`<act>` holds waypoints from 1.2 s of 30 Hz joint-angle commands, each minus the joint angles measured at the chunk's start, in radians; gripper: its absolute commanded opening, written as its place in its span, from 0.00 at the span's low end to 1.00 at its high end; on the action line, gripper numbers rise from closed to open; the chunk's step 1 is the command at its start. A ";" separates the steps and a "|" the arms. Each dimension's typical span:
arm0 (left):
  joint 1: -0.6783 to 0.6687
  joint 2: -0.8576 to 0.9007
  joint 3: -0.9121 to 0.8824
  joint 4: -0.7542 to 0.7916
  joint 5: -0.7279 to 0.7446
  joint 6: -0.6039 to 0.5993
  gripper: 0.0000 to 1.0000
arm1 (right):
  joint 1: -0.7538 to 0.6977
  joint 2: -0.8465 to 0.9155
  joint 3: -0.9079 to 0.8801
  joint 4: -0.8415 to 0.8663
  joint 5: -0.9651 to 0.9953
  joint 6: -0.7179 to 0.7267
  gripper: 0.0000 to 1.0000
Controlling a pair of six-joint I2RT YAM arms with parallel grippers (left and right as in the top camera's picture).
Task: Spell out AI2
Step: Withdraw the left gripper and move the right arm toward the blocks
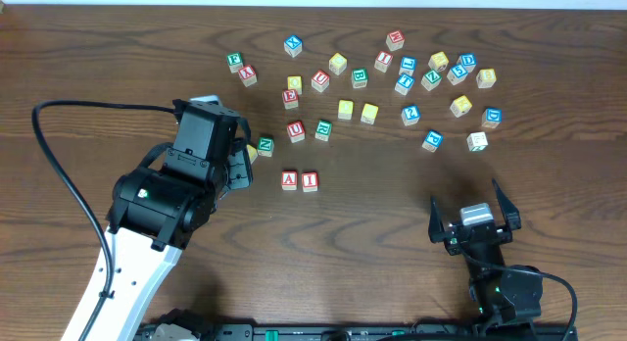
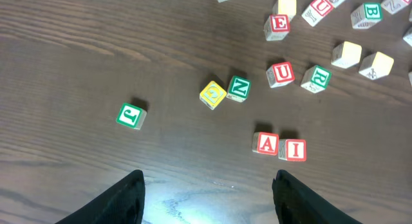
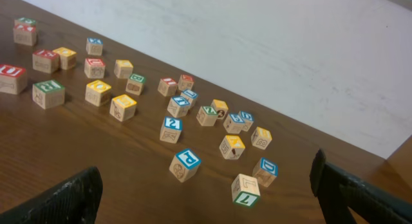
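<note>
A (image 1: 289, 179) and I (image 1: 310, 180) are set side by side near the middle of the worktop (image 1: 118, 47), so only the digit is judged to be wanting. The 2 (image 3: 171, 129), blue-topped, is seen in the right wrist view among the scattered blocks, well apart from the pair. Another blue block (image 3: 178, 105) lies just behind it and a P (image 3: 185, 163) near in front. The right claw (image 1: 472, 219) is held wide apart and empty. The left claw (image 2: 209, 205) is likewise spread and empty, near a yellow block (image 2: 212, 94) and an N (image 2: 239, 88).

The 2 is best taken by the right claw, being on that side. It should be approached from straight above, with the fingers brought down on the two faces that look onto bare wood, so that the neighbours are not nudged. The block should be gripped squarely and lifted clear before being carried across. It should be lowered just to the right of I, in line with the pair, with the digit facing as the letters face. I could be knocked askew if the block is set down too close.
</note>
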 commanded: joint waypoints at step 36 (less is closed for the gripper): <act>0.254 -0.009 -0.004 0.000 0.200 0.209 0.89 | -0.001 1.550 1.762 -1.067 -0.204 0.375 0.99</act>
